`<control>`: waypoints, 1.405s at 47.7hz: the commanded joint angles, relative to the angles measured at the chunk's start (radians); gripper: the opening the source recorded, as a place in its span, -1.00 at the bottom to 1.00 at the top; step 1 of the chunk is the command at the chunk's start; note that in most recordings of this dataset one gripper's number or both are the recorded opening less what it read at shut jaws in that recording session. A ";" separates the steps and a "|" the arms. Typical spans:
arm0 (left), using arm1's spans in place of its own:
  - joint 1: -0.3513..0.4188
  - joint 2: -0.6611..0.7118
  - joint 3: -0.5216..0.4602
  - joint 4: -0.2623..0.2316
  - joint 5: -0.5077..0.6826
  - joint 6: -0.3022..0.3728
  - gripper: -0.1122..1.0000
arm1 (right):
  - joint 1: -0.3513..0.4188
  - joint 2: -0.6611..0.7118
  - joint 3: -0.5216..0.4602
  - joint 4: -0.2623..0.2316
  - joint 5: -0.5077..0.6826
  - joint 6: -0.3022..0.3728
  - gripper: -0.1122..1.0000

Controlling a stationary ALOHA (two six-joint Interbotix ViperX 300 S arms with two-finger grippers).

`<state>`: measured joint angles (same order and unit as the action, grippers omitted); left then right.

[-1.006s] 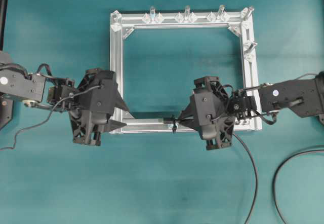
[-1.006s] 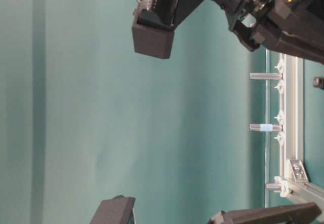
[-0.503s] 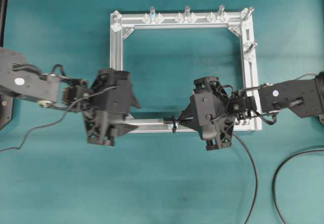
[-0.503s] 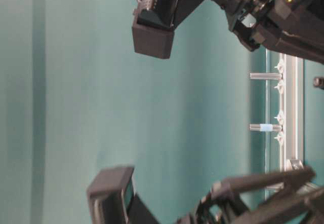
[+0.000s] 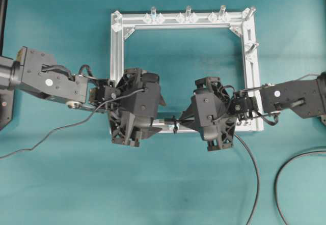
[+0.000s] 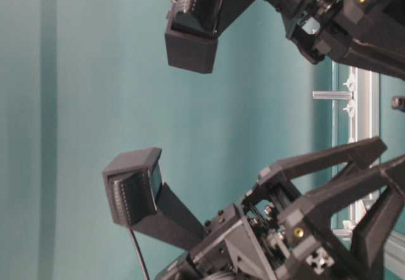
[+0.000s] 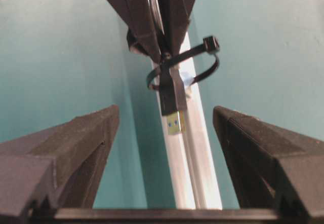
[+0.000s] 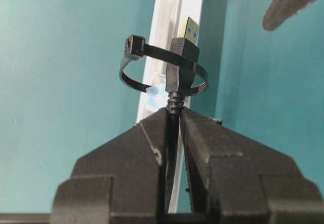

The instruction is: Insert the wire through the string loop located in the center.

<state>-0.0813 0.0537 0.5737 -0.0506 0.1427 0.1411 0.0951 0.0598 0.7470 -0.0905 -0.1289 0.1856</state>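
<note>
At frame centre, the wire (image 8: 180, 57) plug pokes through the string loop (image 8: 134, 77).
Right gripper (image 8: 172, 125) is clamped on the wire; left gripper (image 7: 164, 127) jaws stand wide apart.

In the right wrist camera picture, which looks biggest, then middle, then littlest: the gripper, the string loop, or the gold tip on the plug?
1. Right gripper, biggest, because it sits nearest the camera.
2. String loop.
3. Gold tip, littlest.

Wire (image 8: 181, 62) plug in string loop (image 8: 136, 77), between both tools.
</note>
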 commanded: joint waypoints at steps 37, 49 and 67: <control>0.005 0.000 -0.011 -0.005 -0.006 -0.011 0.65 | 0.000 -0.014 -0.011 -0.003 -0.006 -0.003 -0.62; -0.014 0.124 -0.040 -0.006 -0.014 -0.023 0.65 | -0.003 -0.012 -0.011 -0.003 -0.006 -0.003 -0.62; -0.008 0.141 -0.074 -0.003 -0.046 -0.021 0.61 | -0.003 -0.012 -0.009 -0.012 -0.006 -0.003 -0.62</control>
<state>-0.0951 0.2316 0.5170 -0.0552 0.1043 0.1273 0.0936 0.0583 0.7470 -0.1012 -0.1289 0.1825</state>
